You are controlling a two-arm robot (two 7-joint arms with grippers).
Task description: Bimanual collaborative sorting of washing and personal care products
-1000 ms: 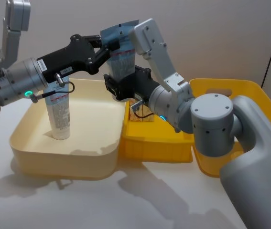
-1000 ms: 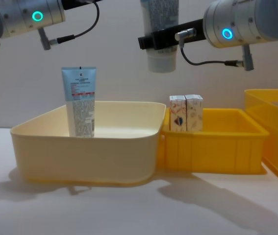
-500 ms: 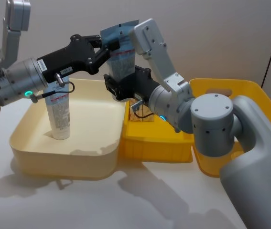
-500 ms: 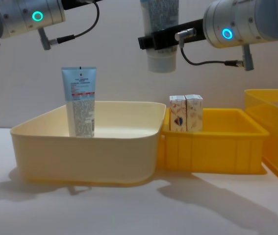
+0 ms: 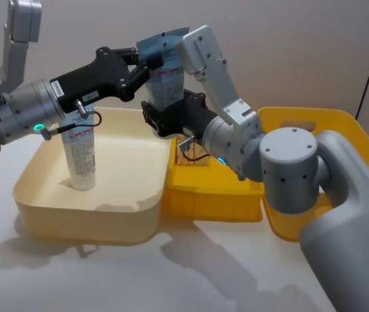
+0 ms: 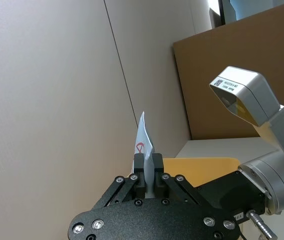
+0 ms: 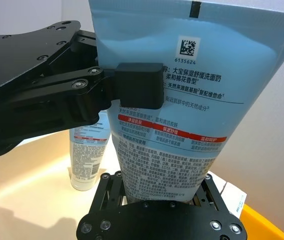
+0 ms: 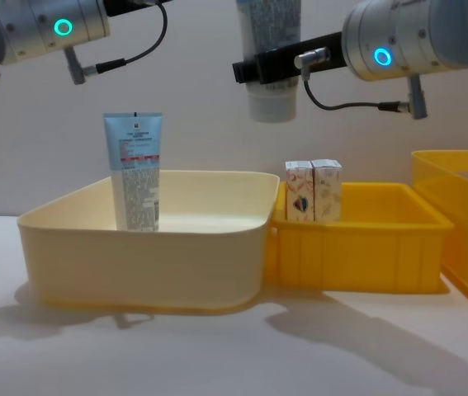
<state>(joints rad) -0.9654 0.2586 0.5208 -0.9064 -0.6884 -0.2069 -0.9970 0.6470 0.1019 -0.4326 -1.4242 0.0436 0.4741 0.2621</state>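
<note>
Light-blue tube [image 5: 164,71] hangs in the air between my two grippers, long axis upright, cap down (whitish cap [image 8: 271,103] shows in the chest view). My left gripper [image 5: 146,67] pinches the flat crimped top end from the side, pads [image 7: 139,86] pressed on the upper body. My right gripper [image 5: 161,117] clamps the lower part near the cap, directly below the left one. So both hold it, one above the other along the tube's length. Mid-handover, I judge.

What matters next: the cream bin [image 5: 54,214] sits below and to my left of the held tube, with a second tube [image 5: 80,156] already standing upright in it. The left gripper is the nearer one to that bin. The small yellow tray [image 8: 357,247] with two white cartons [image 8: 314,191] lies below the right gripper, just beside the cream bin. All on the table [image 5: 191,273].
</note>
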